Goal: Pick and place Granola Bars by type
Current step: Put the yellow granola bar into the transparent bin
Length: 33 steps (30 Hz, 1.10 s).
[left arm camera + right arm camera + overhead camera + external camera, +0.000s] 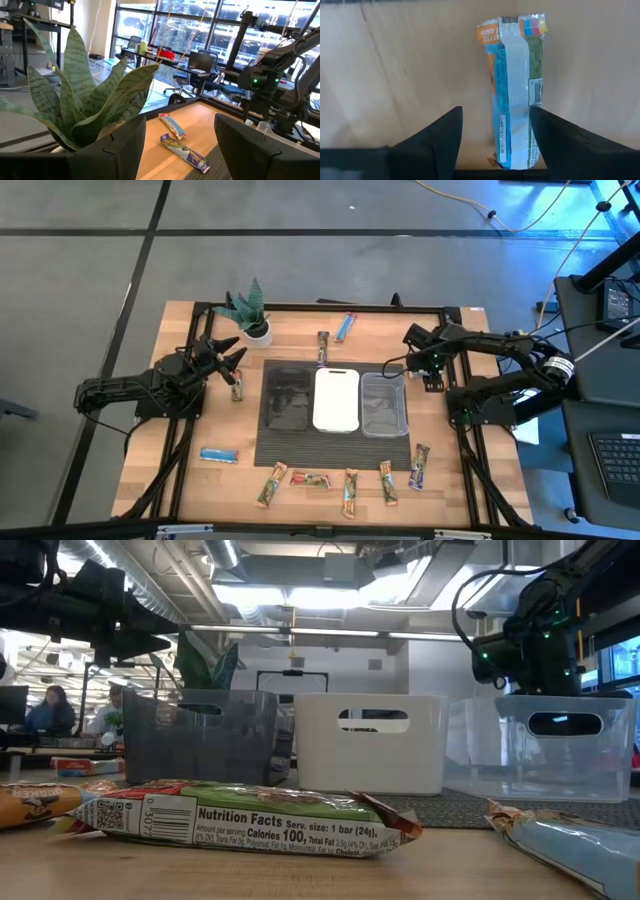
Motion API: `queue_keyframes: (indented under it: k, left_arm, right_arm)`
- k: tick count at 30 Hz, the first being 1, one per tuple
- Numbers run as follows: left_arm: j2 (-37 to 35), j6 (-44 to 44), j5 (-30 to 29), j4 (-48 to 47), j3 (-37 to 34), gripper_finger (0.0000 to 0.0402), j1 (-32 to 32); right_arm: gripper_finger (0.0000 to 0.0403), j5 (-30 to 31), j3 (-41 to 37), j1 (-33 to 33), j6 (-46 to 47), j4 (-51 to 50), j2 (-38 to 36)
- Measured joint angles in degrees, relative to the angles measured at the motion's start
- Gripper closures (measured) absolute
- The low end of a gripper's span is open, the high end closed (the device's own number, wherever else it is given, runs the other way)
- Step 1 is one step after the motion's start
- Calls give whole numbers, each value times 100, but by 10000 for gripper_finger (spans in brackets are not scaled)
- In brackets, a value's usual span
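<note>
Granola bars lie flat on the wooden table: a blue one and a darker one at the far edge, one left of the black tray, a blue one, and several in a row along the near edge. My right gripper is part open and low over the table right of the clear tray; its wrist view shows a blue, silver and orange bar on the wood below, between its fingers. My left gripper is open and raised beside the potted plant, pointing past its leaves.
Three trays stand side by side on a dark mat in the table's middle: black, white, clear. The plant stands near the far left corner. A green-wrapped bar fills the low view's foreground. People sit far behind the table.
</note>
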Motion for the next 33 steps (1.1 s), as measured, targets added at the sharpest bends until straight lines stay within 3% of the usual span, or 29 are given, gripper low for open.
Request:
queue_keyframes:
  k: [5, 13, 19, 27, 33]
  left_arm:
    - [0, 0, 0, -1, 0, 173, -2]
    - [2, 0, 2, 0, -1, 173, -2]
    - [2, 0, 2, 0, -1, 173, -1]
    - [2, 0, 3, -1, 0, 173, -1]
    - [4, 0, 6, -2, 0, 173, -1]
  right_arm:
    - [166, 384, 0, 0, -88, 431, 0]
    - [166, 393, 0, 2, -96, 1260, 0]
    - [166, 386, 0, -4, -98, 1280, 85]
    - [166, 285, 33, -17, -93, 1296, 769]
    - [199, 255, 30, -15, -90, 1251, 850]
